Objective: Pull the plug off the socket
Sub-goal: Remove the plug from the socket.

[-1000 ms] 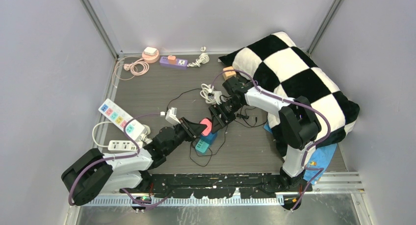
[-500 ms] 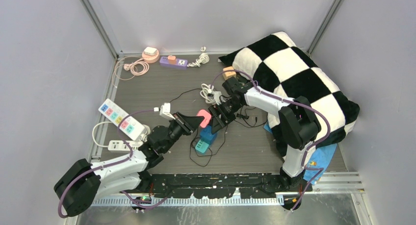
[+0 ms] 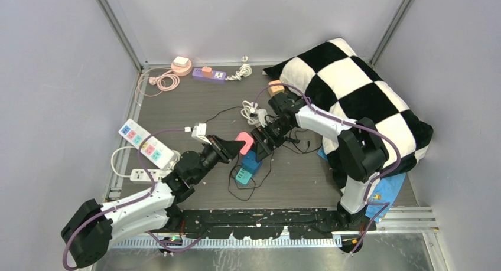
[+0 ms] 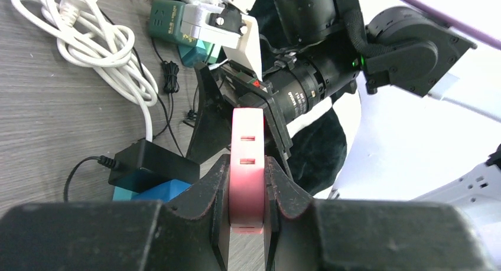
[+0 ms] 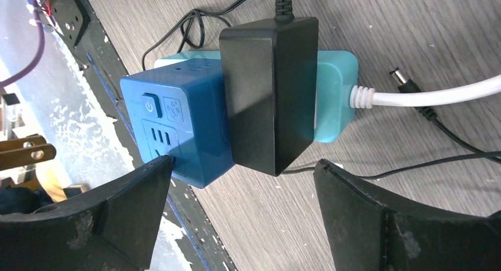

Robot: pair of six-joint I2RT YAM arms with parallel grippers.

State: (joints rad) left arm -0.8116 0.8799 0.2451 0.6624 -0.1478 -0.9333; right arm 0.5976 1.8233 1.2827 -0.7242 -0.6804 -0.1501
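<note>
Your left gripper (image 4: 247, 170) is clenching the pink plug (image 4: 247, 135) flat between its two fingers, near the middle of the table in the top view. Its slotted face is pointing toward the wrist camera. The plug is sitting out of the socket. In the right wrist view its brass prongs (image 5: 23, 153) are showing bare at the 9 o'clock edge of the frame, apart from the blue cube socket (image 5: 171, 129).

Your right gripper (image 5: 242, 165) is standing released, fingers spread wide on either side of the cube. One fingertip is sitting right at the cube's lower corner (you cannot tell whether it is touching).

The cube is holding a black power adapter (image 5: 269, 88) plugged into one face. Behind them a teal socket block (image 5: 334, 94) is lying on the grey wood-grain table (image 5: 413, 23), with a white cable (image 5: 425, 95) leaving it toward 3 o'clock.

From above, the cube (image 3: 251, 163) is lying at about 6 o'clock from the plug (image 3: 245, 142), and the teal block (image 3: 243, 176) at 6 o'clock from the cube.

A white power strip with coloured outlets (image 3: 142, 142) is lying at the table's 9 o'clock edge, a purple power strip (image 3: 208, 74) at 12 o'clock, and a black-and-white checkered pillow (image 3: 354, 100) at 2 to 3 o'clock.
</note>
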